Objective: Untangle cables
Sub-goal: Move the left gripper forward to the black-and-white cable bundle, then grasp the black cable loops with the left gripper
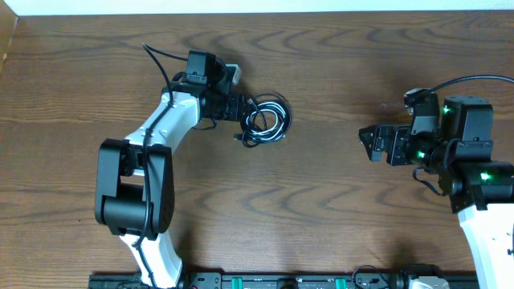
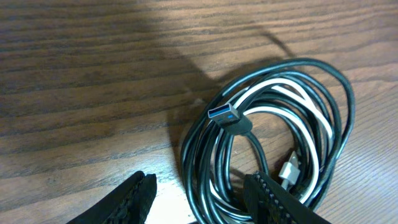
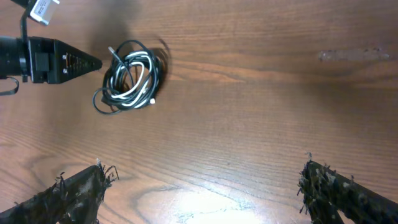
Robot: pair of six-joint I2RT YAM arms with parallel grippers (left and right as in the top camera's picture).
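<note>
Cables lie in one tangled coil on the table, about midway between left and right and nearer the far edge than the near one. The coil is roughly oval, long axis left-right in overhead, with a small black loop sticking out at its near-left side. Black cable makes the outer turns; white cable is wound inside them. USB plug, black with a blue insert, lies across the coil, open end pointing upper left in the left wrist view. Small silver plug end is half buried among strands; can't tell which cord it ends. The coil's lower part is cut off by the frame there.

Left gripper: fingers spread, coil-edge strands between them, clamping nothing; can't tell if touching. Right gripper: well apart, toward the right edge, fingers wide, empty.
</note>
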